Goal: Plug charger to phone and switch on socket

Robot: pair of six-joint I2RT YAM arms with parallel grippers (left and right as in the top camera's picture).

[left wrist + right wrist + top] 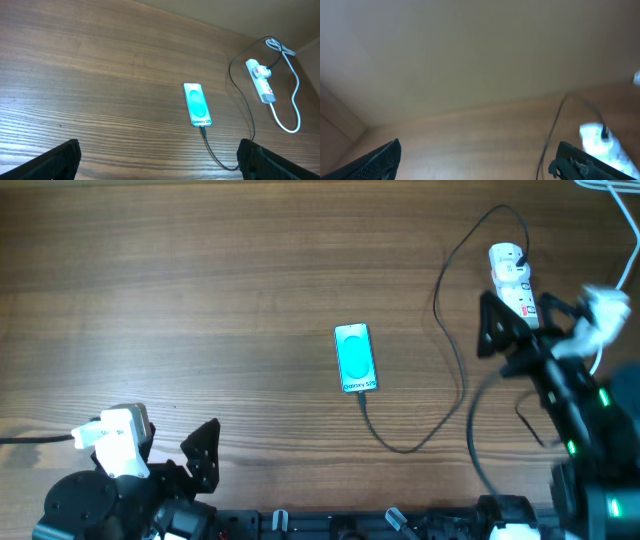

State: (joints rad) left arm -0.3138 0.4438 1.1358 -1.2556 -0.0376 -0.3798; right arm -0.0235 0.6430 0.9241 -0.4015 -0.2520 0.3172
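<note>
The phone (356, 358) lies flat mid-table, cyan screen up, "Galaxy S25" text at its near short edge; it also shows in the left wrist view (197, 104). The thin black charger cable (400, 442) runs from the phone's near edge, where its tip sits, and curls right and back to the white socket (512, 278), where it is plugged in. The socket also shows in the left wrist view (261, 85) and, blurred, in the right wrist view (600, 142). My left gripper (203, 450) is open and empty at the near left. My right gripper (490, 328) is open and empty just near-left of the socket.
The socket's thick white cord (295, 100) loops off to the right of the strip. A wooden table (200, 300) carries everything. A second dark cable (480, 450) hangs by my right arm at the near right.
</note>
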